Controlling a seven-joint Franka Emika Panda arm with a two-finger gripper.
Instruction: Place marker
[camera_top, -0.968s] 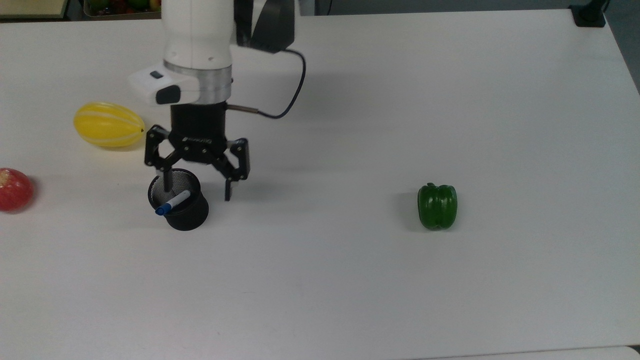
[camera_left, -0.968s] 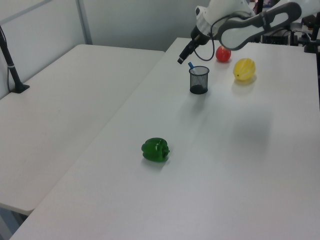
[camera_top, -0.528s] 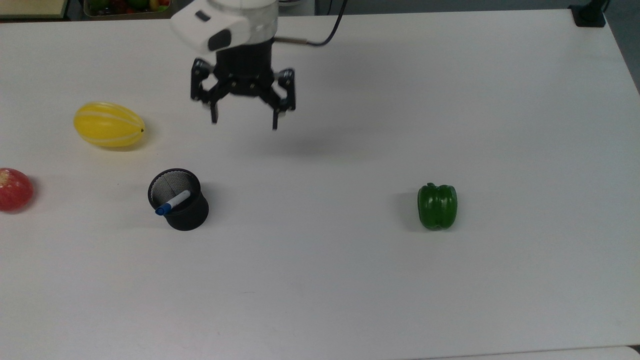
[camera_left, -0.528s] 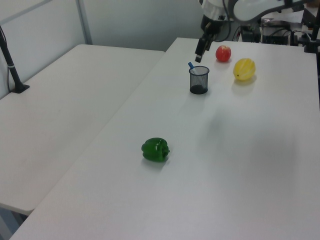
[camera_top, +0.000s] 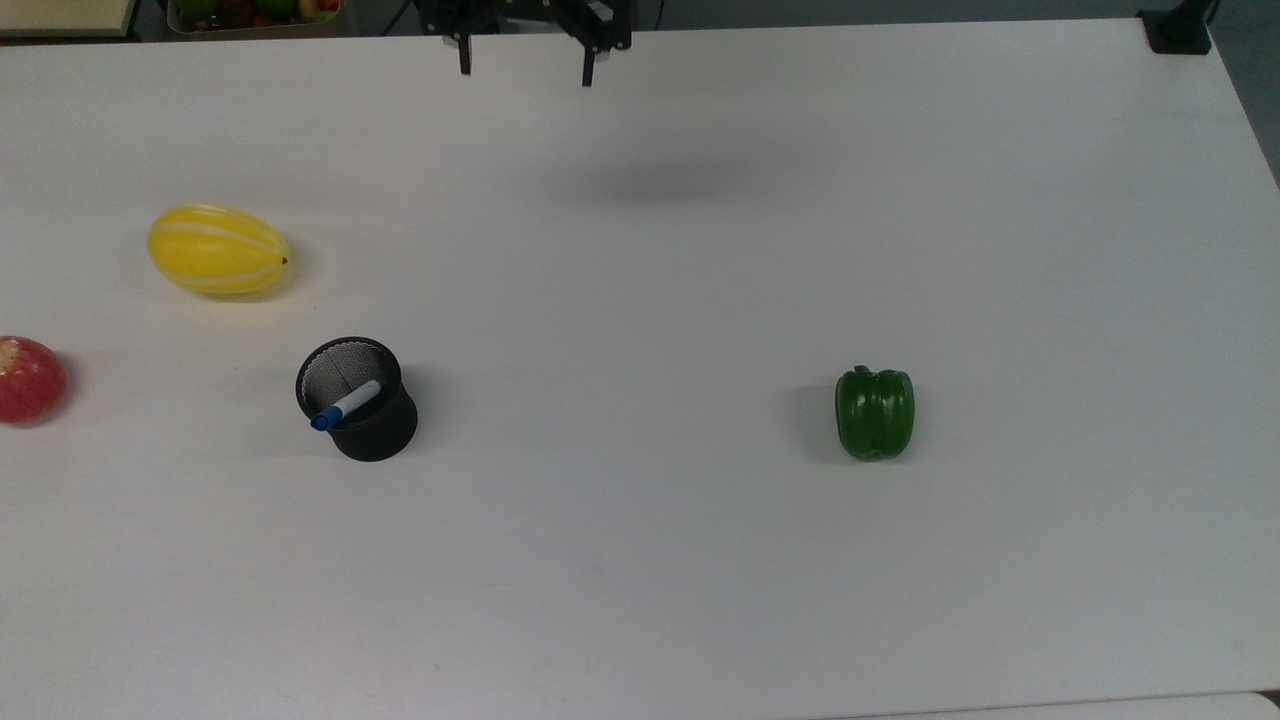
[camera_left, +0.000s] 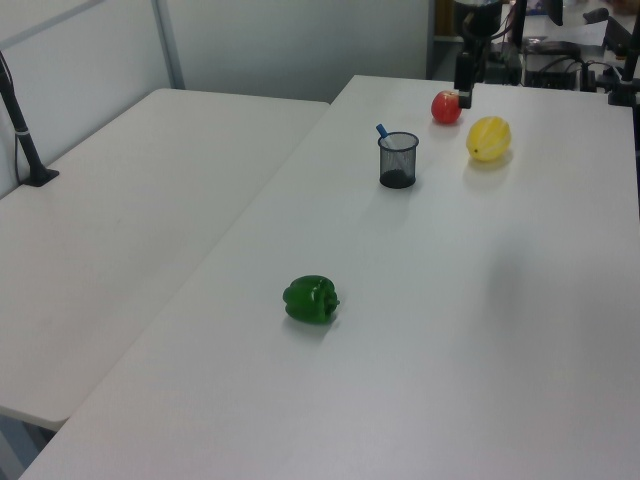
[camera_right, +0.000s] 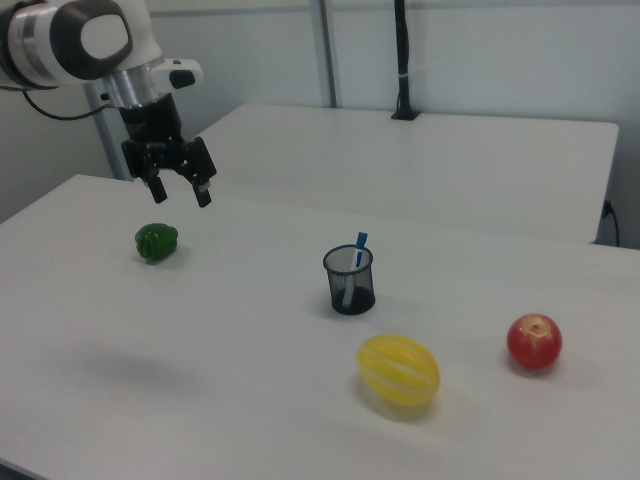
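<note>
Marker (camera_top: 345, 406) leans in the mesh cup (camera_top: 362, 415); gripper (camera_right: 181, 189) hangs released, far off; a nudge could tip that cup.

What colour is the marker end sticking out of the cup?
Blue; the marker leans in the black mesh cup, clearest in the top view.

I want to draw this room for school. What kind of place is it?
Probably a robot lab. A robot arm's gripper hangs open above a plain white table, where toy-like fruit such as a green pepper lies, and a marker stands in a black mesh cup.
</note>
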